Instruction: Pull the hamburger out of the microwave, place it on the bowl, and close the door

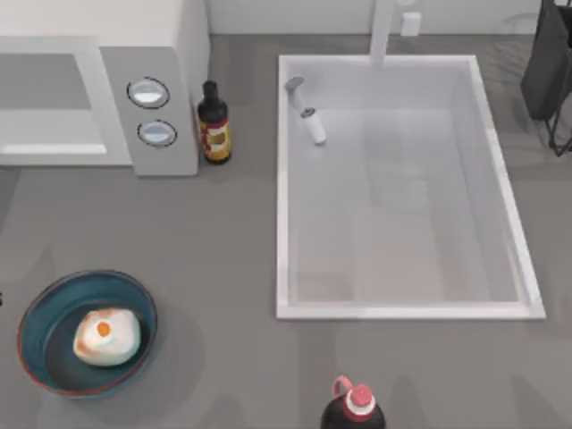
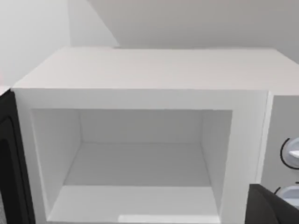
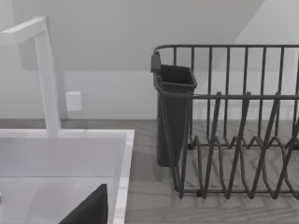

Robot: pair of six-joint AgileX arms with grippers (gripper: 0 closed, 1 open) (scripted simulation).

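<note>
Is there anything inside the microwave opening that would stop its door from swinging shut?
Nothing visible does. In the left wrist view the microwave cavity is bare, and the door stands open at its side. The hamburger already lies in the bowl.

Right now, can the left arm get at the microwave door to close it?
Probably yes. In the left wrist view the microwave faces that camera with its cavity empty, and the dark open door stands at the cavity's side with nothing in front of it. The hamburger already lies in the bowl.

top looks down – left wrist nears microwave (image 2: 140, 140), right faces rack (image 3: 233, 130).
</note>
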